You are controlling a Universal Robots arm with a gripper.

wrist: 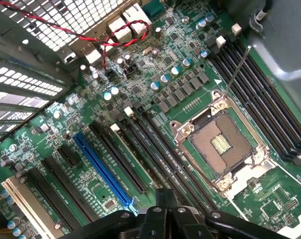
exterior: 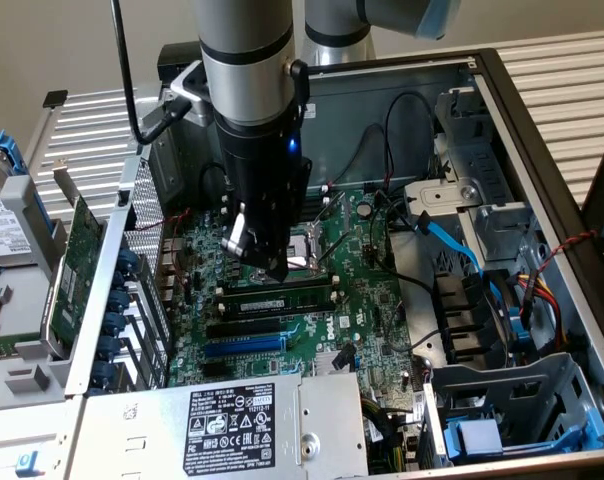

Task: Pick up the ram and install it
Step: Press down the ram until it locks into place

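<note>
A ram stick sits in its slot just below the closed, empty-looking fingers (wrist: 165, 199), so the ram seems already installed.

A plain beige wall (exterior: 42, 40) stands behind a white slatted table surface (exterior: 572, 70).

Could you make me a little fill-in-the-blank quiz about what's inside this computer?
1. Near the hand, the ram stick standing in its slot is ____ with black chips.
2. Among the long dark slots on the board, one slot stands out because it is ____.
3. The twisted pair of wires crossing the metal grille is red and ____.

Missing words: green; blue; black.
</note>
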